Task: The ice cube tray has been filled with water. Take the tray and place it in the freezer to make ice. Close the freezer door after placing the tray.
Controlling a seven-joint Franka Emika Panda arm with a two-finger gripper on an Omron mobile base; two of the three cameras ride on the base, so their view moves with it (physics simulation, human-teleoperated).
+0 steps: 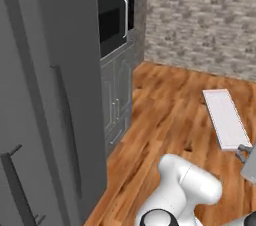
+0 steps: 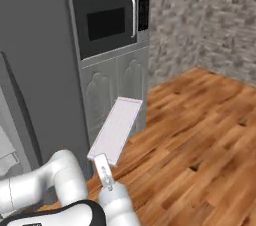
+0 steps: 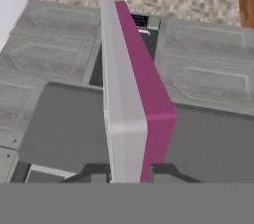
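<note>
The ice cube tray (image 1: pixel 226 116) is a thin pale slab that I hold by one short end, out over the wooden floor. My gripper (image 1: pixel 242 151) is shut on that end, to the right of the freezer. In the right base view the tray (image 2: pixel 116 129) slants up and away from the gripper (image 2: pixel 102 160) toward the cabinets. The hand view looks along the tray (image 3: pixel 130 94) edge-on, with one magenta face, and the dark fingers (image 3: pixel 98 175) clamp its near end. The freezer (image 1: pixel 75 45) stands tall and dark grey at the left. Its door (image 1: pixel 45 135) carries a long vertical bar handle (image 1: pixel 68 130). A pale strip (image 2: pixel 7 155) shows at the far left; what it is I cannot tell.
A built-in microwave (image 2: pixel 107 22) sits in the grey cabinet column beside the freezer, with panelled cabinet doors (image 2: pixel 117 95) below it. A stone wall (image 1: pixel 200 20) closes the back. Open wooden floor (image 2: pixel 200 135) stretches to the right.
</note>
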